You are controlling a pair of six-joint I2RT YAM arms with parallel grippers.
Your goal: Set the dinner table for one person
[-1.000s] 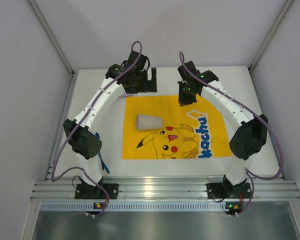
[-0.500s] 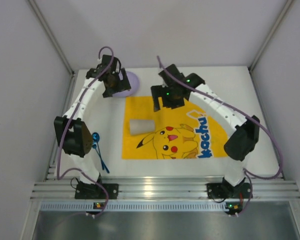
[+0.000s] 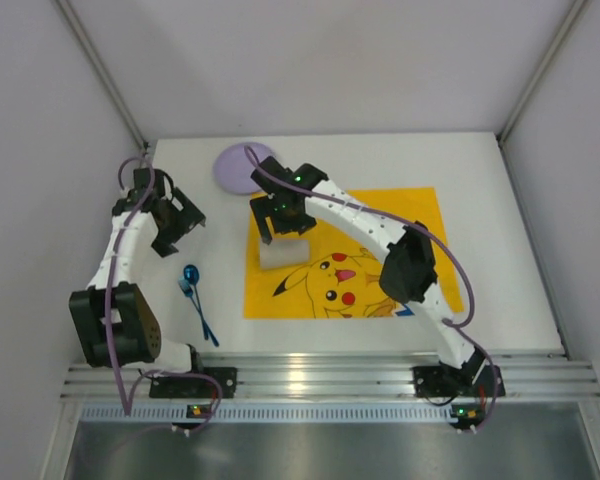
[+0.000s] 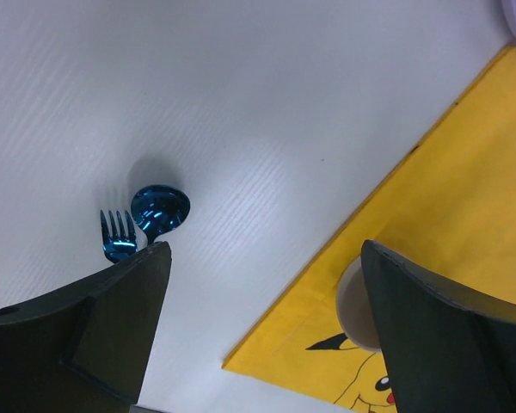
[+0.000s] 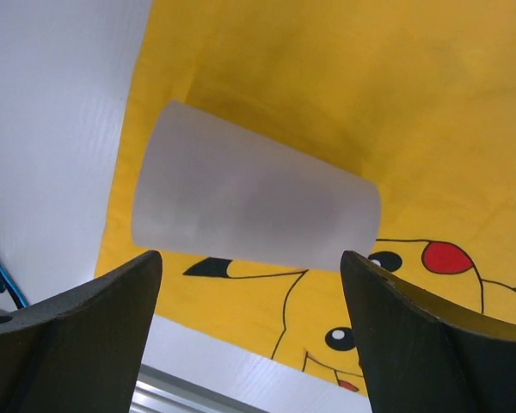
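- White table (image 3: 480, 170) carries everything we see, a yellow mat (image 3: 420, 230) at its middle.
- On the mat's left edge a cup (image 3: 283, 252) lies on its side, with the right gripper (image 3: 285, 228) above it, fingers wide.
- Left of the mat we find the left gripper (image 3: 177, 225), fingers wide, and a blue fork (image 4: 118, 237) and spoon (image 4: 159, 209).
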